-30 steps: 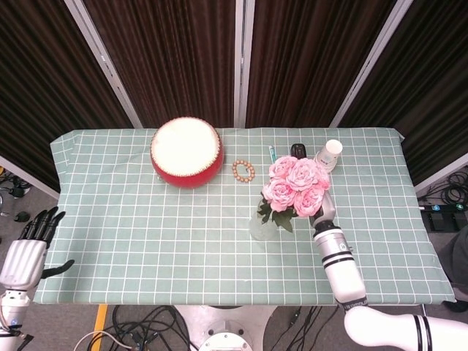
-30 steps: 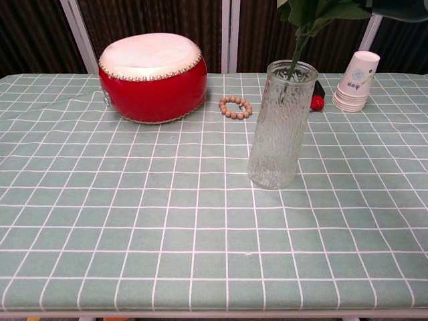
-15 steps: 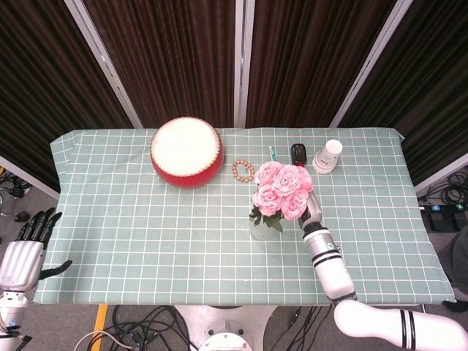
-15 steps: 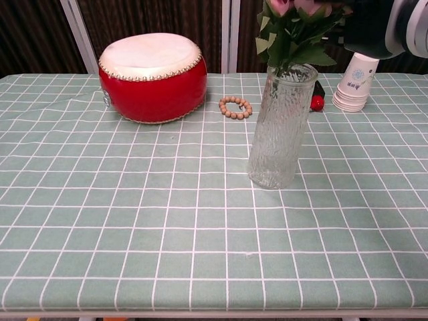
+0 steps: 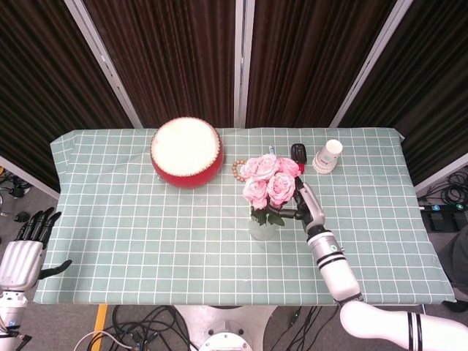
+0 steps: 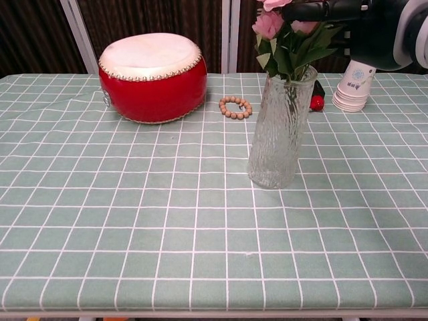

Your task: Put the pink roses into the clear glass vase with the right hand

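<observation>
Left robot hand (image 5: 22, 252): idle off the left edge of the surface (image 5: 146, 241), fingers apart, holding nothing, well apart from all task items. It plays no part in the coming move.

Vase (image 6: 281, 127): upright near mid-surface, long axis vertical. In the head view it sits just to the left of the right robot hand and slightly nearer the robot.

Roses (image 5: 267, 179): the stems enter the vase mouth and the leaves sit at the rim in the chest view; the blooms stand above the rim, the bunch leaning a little to the left. Stem axis is near vertical, in line with the vase. How far down the stems reach cannot be read through the ribbed glass.

Right robot hand (image 5: 303, 205): immediately right of the bunch, at bloom and leaf height, above the vase rim. The chest view shows its fingers (image 6: 314, 11) reaching leftward into the blooms. The fingers appear open about the upper stems, so the hand is judged to have released the roses, though the contact itself is masked by leaves.

Governing relation: roses lie directly left of the right hand, over and inside the vase. Judgement: insertion is largely done; what remains is withdrawal to the right, without dragging the bunch or tipping the vase.
</observation>
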You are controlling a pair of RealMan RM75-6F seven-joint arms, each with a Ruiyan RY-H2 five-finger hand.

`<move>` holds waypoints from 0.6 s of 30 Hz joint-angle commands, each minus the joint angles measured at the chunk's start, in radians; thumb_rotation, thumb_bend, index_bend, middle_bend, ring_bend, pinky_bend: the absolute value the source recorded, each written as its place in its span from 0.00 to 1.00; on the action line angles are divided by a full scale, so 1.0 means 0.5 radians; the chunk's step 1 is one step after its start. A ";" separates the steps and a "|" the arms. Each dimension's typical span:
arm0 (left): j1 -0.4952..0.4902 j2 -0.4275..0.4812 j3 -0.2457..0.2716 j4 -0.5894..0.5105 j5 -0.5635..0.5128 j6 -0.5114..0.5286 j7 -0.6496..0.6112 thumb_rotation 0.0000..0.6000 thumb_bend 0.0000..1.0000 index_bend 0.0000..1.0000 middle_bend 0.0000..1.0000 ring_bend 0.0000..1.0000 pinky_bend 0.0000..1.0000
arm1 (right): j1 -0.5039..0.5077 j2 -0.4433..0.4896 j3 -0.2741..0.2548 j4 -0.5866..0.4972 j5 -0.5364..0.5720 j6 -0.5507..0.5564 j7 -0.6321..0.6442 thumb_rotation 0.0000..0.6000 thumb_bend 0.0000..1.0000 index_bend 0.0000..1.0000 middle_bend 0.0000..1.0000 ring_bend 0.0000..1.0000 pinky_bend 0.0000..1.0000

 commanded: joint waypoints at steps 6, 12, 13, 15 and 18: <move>-0.001 0.002 0.000 -0.004 0.003 -0.002 0.006 1.00 0.02 0.07 0.02 0.00 0.17 | -0.127 0.184 -0.090 -0.066 -0.175 -0.065 -0.005 1.00 0.10 0.00 0.09 0.00 0.00; -0.006 0.005 -0.003 -0.016 0.008 -0.003 0.022 1.00 0.02 0.07 0.02 0.00 0.17 | -0.272 0.388 -0.235 -0.034 -0.492 0.014 -0.135 1.00 0.10 0.00 0.06 0.00 0.00; -0.007 0.006 -0.004 -0.019 0.009 -0.002 0.025 1.00 0.02 0.07 0.02 0.00 0.17 | -0.296 0.422 -0.267 -0.023 -0.553 0.033 -0.169 1.00 0.10 0.00 0.06 0.00 0.00; -0.011 0.008 -0.007 -0.029 0.010 -0.004 0.033 1.00 0.02 0.07 0.02 0.00 0.17 | -0.354 0.485 -0.342 0.011 -0.685 0.085 -0.237 1.00 0.10 0.00 0.05 0.00 0.00; -0.017 0.010 -0.007 -0.042 0.015 -0.008 0.048 1.00 0.02 0.07 0.02 0.00 0.17 | -0.433 0.589 -0.434 0.032 -0.780 0.087 -0.245 1.00 0.09 0.00 0.03 0.00 0.00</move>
